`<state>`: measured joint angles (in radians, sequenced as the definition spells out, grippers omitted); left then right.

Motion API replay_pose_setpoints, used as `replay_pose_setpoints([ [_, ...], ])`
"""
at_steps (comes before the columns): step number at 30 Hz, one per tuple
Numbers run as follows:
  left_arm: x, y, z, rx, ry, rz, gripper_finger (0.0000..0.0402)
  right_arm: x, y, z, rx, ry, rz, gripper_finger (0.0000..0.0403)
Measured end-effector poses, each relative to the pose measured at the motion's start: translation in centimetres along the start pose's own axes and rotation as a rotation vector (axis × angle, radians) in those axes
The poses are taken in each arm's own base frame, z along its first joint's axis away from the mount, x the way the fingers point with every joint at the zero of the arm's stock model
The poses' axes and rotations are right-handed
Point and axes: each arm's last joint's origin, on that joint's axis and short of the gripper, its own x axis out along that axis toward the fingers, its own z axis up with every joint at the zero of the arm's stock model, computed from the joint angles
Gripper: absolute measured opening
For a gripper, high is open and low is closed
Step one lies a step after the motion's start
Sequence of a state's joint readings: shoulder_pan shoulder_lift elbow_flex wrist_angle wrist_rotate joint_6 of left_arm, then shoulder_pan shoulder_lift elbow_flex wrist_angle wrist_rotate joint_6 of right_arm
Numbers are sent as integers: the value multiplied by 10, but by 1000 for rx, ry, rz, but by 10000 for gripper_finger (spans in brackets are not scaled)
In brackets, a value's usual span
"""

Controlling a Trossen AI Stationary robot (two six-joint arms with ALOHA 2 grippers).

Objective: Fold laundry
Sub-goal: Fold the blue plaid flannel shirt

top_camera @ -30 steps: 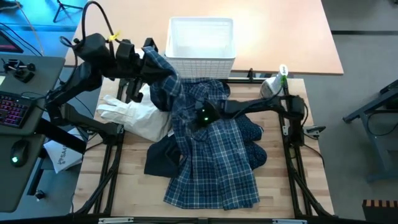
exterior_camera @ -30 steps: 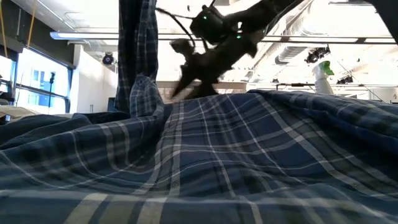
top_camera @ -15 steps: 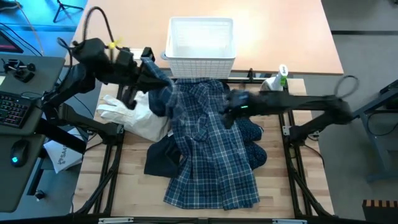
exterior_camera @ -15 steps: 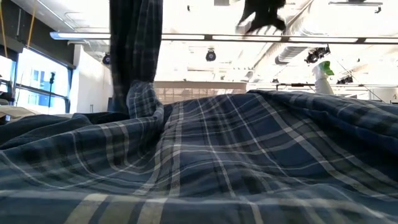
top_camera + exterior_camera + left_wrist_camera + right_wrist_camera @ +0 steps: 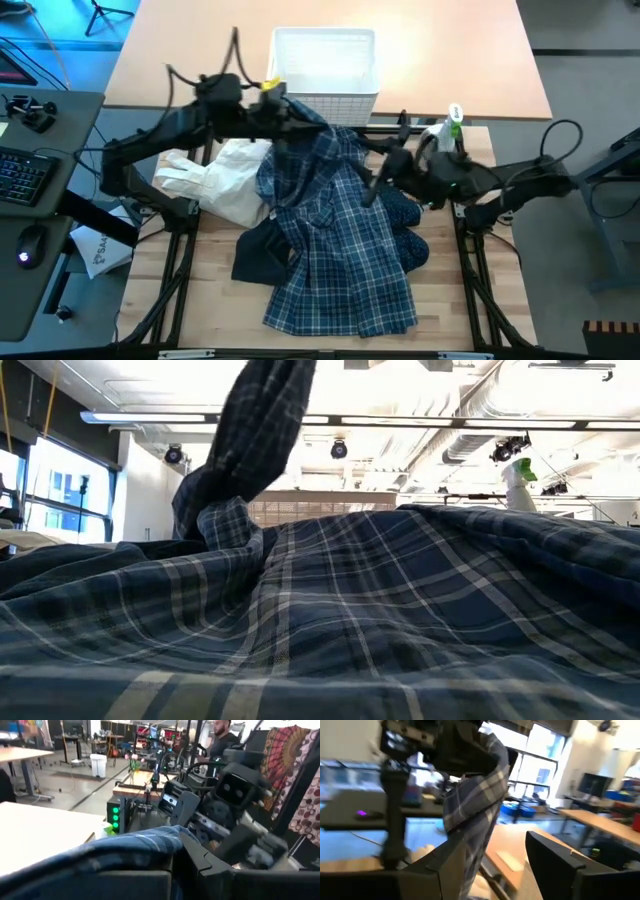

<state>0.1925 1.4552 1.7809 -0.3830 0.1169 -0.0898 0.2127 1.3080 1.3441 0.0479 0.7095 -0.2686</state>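
Wooden desk (image 5: 455,310) boards hold a heap of clothes. At the far edge sits a white basket (image 5: 323,62); nothing shows inside it. A blue-and-white plaid shirt (image 5: 340,260) lies spread from the middle of the desk toward the near edge. One end of it is lifted up near the basket. The left claw (image 5: 290,125) is clenched on that lifted end of the plaid shirt, just beside the basket's near side. A dark navy shirt (image 5: 262,255) lies under the plaid one, poking out on both sides. A white cloth (image 5: 215,180) lies by the left edge of the desk. The right claw (image 5: 382,180) hangs over the right side of the heap with its fingers (image 5: 555,862) apart, holding nothing. A spray bottle (image 5: 447,128) stands at the far right corner.
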Motion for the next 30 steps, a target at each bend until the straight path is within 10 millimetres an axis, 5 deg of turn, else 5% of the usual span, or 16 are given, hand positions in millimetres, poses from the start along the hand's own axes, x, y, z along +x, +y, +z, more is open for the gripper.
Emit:
replay_pose_setpoints([
  [11,22,3,-10,-75,8,1,3,20,14,-5,-90,34,-16,195],
  [21,24,-9,-9,-71,-3,-65,60,32,3,-4,164,-20,87,189],
  [24,26,-12,-13,-73,26,-73,85,33,0,-4,213,-24,84,154],
  [30,8,-14,-17,-125,153,-145,140,18,-14,6,310,-14,-64,14],
])
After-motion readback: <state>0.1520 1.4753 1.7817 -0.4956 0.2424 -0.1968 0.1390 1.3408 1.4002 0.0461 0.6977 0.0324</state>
